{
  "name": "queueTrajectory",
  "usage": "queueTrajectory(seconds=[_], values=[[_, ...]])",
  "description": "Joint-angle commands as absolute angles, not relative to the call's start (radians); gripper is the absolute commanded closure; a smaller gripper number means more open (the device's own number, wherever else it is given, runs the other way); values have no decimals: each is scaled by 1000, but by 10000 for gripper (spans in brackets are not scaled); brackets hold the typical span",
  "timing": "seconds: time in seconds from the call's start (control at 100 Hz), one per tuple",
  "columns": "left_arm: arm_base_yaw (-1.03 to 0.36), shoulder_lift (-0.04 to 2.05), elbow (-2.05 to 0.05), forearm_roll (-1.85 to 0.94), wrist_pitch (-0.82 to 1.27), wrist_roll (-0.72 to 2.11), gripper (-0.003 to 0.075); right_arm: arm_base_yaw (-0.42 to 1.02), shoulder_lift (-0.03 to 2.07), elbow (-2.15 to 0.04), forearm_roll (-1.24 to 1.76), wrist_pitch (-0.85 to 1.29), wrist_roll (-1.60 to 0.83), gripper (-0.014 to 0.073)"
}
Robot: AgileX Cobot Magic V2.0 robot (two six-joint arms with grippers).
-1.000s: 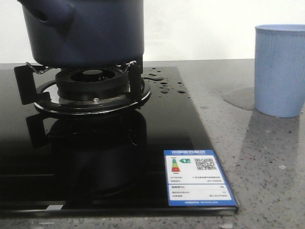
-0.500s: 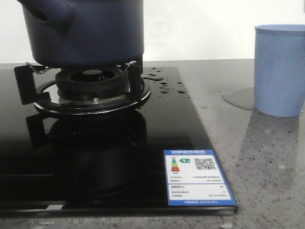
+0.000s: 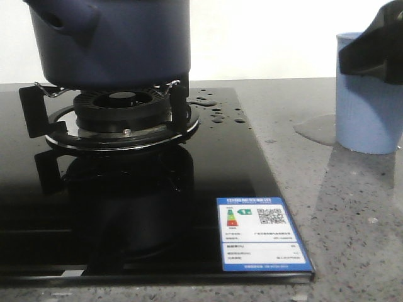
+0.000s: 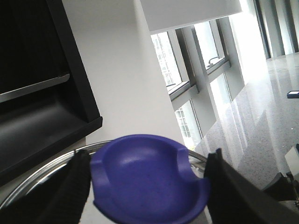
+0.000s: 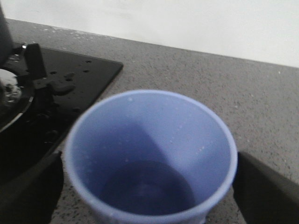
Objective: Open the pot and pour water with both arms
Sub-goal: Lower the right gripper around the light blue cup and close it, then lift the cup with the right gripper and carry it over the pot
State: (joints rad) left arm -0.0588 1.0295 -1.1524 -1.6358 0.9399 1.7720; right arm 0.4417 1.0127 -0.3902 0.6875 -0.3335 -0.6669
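The dark navy pot [image 3: 113,44] stands on the burner at the far left of the front view; its top is cut off there. In the left wrist view my left gripper [image 4: 148,186] has both black fingers against the sides of the blue lid knob [image 4: 149,172] on the glass lid [image 4: 42,175]. My right gripper [image 3: 378,53] is open, its fingers [image 5: 28,191] on either side of the pale blue ribbed cup [image 5: 149,154] near its rim. Water shows as droplets [image 3: 217,114] on the black stove glass and a puddle [image 3: 315,129] beside the cup.
The black glass stove top [image 3: 220,170] with a blue label [image 3: 261,242] fills the left and middle. The burner ring and pan supports [image 3: 123,116] sit under the pot. Grey speckled counter [image 3: 352,214] lies to the right.
My right gripper has come into the front view from the upper right and now stands at the cup. The pot, cup and water have not moved.
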Motion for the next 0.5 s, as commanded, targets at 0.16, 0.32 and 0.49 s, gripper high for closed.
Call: queueTrajectory(seconds=[0.16, 0.32, 0.49], values=[[-56, 1011, -1188, -1735, 939, 1764, 440, 440, 1127, -413, 597, -509, -521, -45], [-56, 1011, -1188, -1735, 939, 1764, 440, 440, 1154, -413, 515, -509, -445, 172], [-56, 1011, -1188, -1735, 935, 1764, 440, 440, 1130, -416, 505, -552, -445, 400]])
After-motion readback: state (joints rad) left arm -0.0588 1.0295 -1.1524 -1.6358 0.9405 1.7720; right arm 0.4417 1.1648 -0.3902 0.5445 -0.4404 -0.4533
